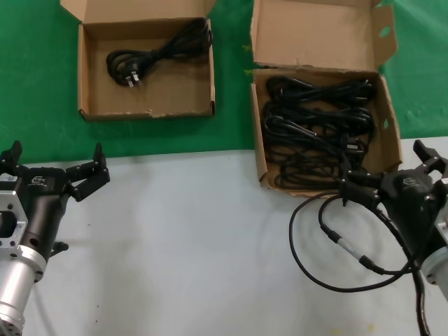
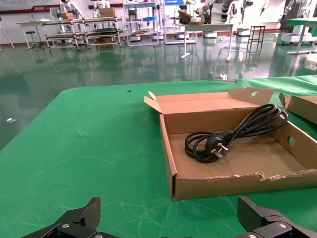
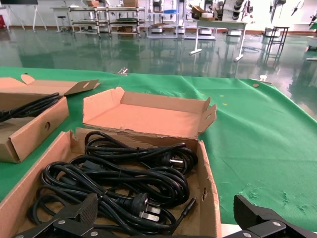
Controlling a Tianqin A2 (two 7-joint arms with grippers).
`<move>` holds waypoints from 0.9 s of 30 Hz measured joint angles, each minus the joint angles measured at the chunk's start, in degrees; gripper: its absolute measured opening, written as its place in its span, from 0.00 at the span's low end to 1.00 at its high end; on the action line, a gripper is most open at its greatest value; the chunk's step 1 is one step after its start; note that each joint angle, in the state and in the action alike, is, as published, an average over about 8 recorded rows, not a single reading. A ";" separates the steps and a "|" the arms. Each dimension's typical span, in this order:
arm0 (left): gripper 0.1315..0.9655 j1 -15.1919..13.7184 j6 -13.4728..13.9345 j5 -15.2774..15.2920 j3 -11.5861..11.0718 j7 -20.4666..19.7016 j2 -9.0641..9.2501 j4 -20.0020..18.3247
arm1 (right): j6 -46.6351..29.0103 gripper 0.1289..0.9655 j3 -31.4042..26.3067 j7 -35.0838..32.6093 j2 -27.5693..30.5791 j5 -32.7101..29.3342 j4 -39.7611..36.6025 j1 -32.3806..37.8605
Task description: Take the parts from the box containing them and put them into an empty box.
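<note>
The left pincer (image 1: 52, 166) hovered open above the worktop (image 1: 182, 238), well short of the smaller box (image 1: 147, 70). The right pincer (image 1: 392, 168), open too, hung at the larger box's (image 1: 325, 126) near edge, cords (image 1: 318, 129) piled just beyond it. In the smaller box one cord (image 1: 157, 50) lay diagonally, plug (image 1: 133, 78) at its near-left end
</note>
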 joint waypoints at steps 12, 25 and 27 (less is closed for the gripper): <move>1.00 0.00 0.00 0.00 0.00 0.00 0.00 0.00 | 0.00 1.00 0.00 0.00 0.00 0.00 0.00 0.00; 1.00 0.00 0.00 0.00 0.00 0.00 0.00 0.00 | 0.00 1.00 0.00 0.00 0.00 0.00 0.00 0.00; 1.00 0.00 0.00 0.00 0.00 0.00 0.00 0.00 | 0.00 1.00 0.00 0.00 0.00 0.00 0.00 0.00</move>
